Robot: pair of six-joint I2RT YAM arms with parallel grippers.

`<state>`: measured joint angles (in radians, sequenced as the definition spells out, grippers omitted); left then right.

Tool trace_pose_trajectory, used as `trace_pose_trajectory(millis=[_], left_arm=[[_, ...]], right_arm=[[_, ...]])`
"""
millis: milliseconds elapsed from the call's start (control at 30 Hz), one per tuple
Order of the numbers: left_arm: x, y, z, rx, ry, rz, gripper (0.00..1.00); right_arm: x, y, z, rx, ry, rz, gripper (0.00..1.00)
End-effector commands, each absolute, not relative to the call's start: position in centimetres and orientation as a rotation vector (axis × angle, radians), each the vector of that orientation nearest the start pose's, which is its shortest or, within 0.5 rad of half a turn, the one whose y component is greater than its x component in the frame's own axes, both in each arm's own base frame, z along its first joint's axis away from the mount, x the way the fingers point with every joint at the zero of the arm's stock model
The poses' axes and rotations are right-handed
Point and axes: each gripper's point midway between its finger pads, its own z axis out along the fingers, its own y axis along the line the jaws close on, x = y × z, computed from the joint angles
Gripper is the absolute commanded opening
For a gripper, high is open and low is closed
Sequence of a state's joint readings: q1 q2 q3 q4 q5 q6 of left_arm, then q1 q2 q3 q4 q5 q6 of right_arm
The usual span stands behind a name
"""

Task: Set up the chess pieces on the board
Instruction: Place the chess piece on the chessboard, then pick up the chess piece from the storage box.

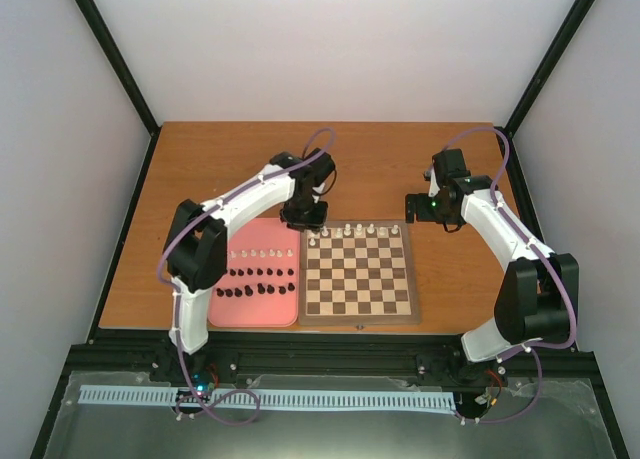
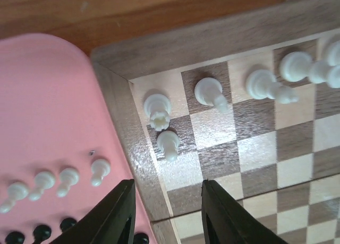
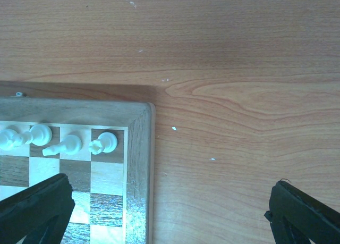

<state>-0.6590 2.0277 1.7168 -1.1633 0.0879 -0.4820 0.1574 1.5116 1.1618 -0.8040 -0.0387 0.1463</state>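
The board (image 1: 360, 279) lies mid-table with several white chess pieces (image 1: 347, 229) along its far row. My left gripper (image 1: 303, 219) hovers over the board's far left corner. In the left wrist view it (image 2: 167, 184) is open and holds nothing. Just ahead of it a white pawn (image 2: 168, 143) stands on the second row, in front of the corner rook (image 2: 158, 107). More white pawns (image 2: 68, 179) and black pieces (image 2: 40, 234) wait on the pink tray (image 1: 262, 314). My right gripper (image 1: 415, 207) is wide open and empty (image 3: 170, 181) above bare table by the board's far right corner, near another rook (image 3: 103, 143).
The pink tray (image 2: 48, 106) touches the board's left edge. It carries a row of white pawns (image 1: 262, 252) and two rows of black pieces (image 1: 258, 274). Bare wooden table (image 1: 400, 159) stretches beyond and to the right of the board.
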Motion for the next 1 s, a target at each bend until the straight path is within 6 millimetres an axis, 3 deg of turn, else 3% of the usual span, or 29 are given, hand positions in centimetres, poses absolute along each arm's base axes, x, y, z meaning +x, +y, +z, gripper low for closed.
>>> trace_pose_trajectory(millis=[0, 100, 233, 367, 467, 667, 967], left_arm=[[32.5, -25.1, 13.9, 0.249, 2.967, -0.165, 0.38], [32.3, -22.1, 13.8, 0.137, 2.975, -0.147, 0.41], [32.1, -16.4, 12.9, -0.105, 2.982, -0.125, 0.43], [31.2, -11.1, 11.2, -0.367, 2.984, -0.113, 0.45], [30.4, -8.5, 9.7, -0.527, 2.986, -0.146, 0.48], [29.9, -6.4, 7.4, -0.676, 2.999, -0.193, 0.48], [30.8, -5.8, 5.4, -0.748, 3.018, -0.245, 0.43]], right_arm=[[35.1, 6.1, 12.8, -0.018, 2.715, 0.149, 1.00], [35.0, 6.1, 12.8, -0.019, 2.716, 0.153, 1.00], [35.0, 6.1, 12.7, -0.021, 2.716, 0.156, 1.00], [34.9, 6.3, 12.5, -0.022, 2.718, 0.166, 1.00], [35.0, 6.3, 12.5, -0.019, 2.719, 0.171, 1.00], [34.8, 6.2, 12.5, -0.018, 2.721, 0.167, 1.00], [34.6, 6.0, 12.7, -0.014, 2.723, 0.153, 1.00]])
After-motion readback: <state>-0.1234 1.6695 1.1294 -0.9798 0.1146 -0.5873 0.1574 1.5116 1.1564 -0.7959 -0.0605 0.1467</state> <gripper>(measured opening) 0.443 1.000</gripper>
